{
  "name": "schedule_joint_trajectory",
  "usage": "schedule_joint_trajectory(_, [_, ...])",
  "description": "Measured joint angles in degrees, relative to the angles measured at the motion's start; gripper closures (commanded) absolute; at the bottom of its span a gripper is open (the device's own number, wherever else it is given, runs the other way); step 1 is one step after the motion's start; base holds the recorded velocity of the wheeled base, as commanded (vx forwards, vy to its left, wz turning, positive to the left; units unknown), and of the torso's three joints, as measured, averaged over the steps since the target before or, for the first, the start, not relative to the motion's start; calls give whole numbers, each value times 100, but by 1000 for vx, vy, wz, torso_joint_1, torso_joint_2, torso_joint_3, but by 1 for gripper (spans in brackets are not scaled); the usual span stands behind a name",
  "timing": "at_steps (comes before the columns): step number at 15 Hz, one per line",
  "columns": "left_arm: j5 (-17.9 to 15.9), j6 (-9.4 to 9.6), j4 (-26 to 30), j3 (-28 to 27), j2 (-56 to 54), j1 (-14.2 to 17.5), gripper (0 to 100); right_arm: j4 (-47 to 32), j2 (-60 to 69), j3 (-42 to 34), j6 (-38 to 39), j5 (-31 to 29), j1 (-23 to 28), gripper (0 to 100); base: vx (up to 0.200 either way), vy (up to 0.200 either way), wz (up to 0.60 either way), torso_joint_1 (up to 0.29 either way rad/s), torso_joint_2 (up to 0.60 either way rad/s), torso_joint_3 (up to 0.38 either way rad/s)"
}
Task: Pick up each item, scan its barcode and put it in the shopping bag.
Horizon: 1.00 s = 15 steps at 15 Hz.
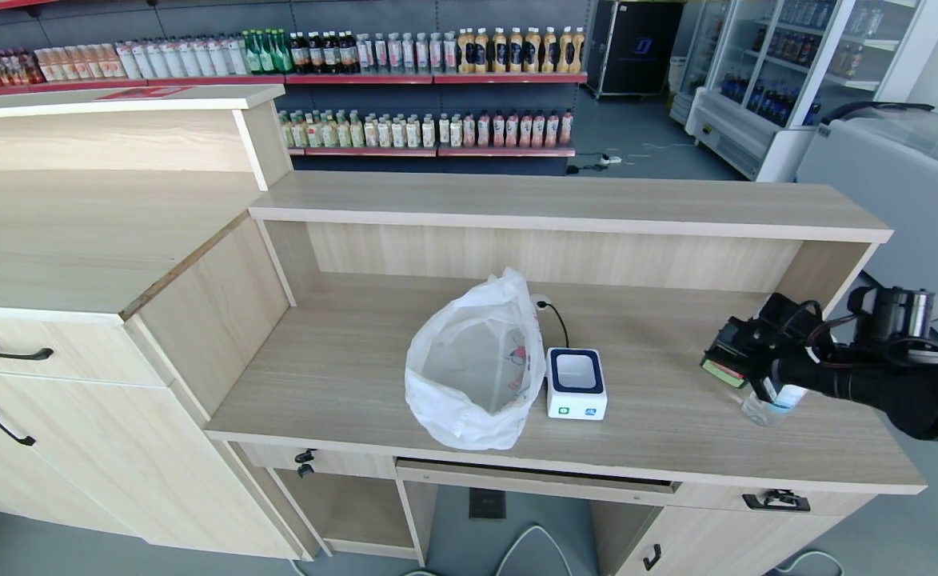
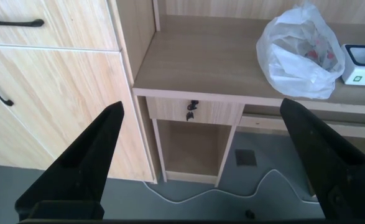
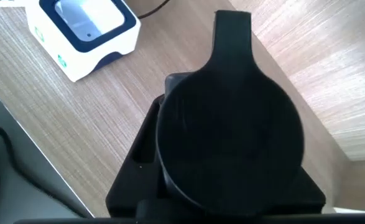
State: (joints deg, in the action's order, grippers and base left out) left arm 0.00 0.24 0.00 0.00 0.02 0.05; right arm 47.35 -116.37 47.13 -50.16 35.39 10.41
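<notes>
At the near right edge of the counter (image 1: 341, 376), a small clear plastic bottle (image 1: 771, 404) with a white and blue label stands directly under the right gripper (image 1: 756, 376), touching or nearly touching it; the gripper is closed on something else. The left gripper (image 2: 201, 104) hangs low in front of the counter's left end, its two black wedge-shaped fingers (image 2: 83, 168) spread wide with nothing between them. The counter is pale wood-grain laminate, matte, with a keyed drawer (image 2: 191, 111) under its front lip.

Mid-counter, well apart from the bottle, sits the shopping bag (image 1: 472, 368): thin, translucent white plastic, crumpled, its mouth gaping upward. Just beside it, on the side toward the bottle, lies the scanner (image 1: 576, 382), a white rounded box with a dark blue rim and a glossy window; a black cable (image 1: 555, 318) runs from behind it. A raised ledge (image 1: 564, 204) closes the back of the counter. Beyond it stand red-edged store shelves (image 1: 437, 78) lined with drink bottles and, to the right, glass-doored coolers (image 1: 788, 72).
</notes>
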Motion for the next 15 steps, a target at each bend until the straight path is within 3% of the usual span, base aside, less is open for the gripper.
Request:
schedule_joint_trajectory(7, [0, 0, 0, 0, 0, 2, 0, -189, 2566, -1213, -2020, 207, 383, 100, 0, 0, 0, 0, 0, 0])
schedule_joint_trajectory(11, [0, 0, 0, 0, 0, 0, 0, -652, 3407, -1441, -5040, 870, 246, 100, 0, 0, 0, 0, 0, 0])
schedule_joint_trajectory(15, [0, 2, 0, 0, 0, 2, 0, -844, 3685, -1484, -7528, 1062, -896, 100, 0, 0, 0, 0, 0, 0])
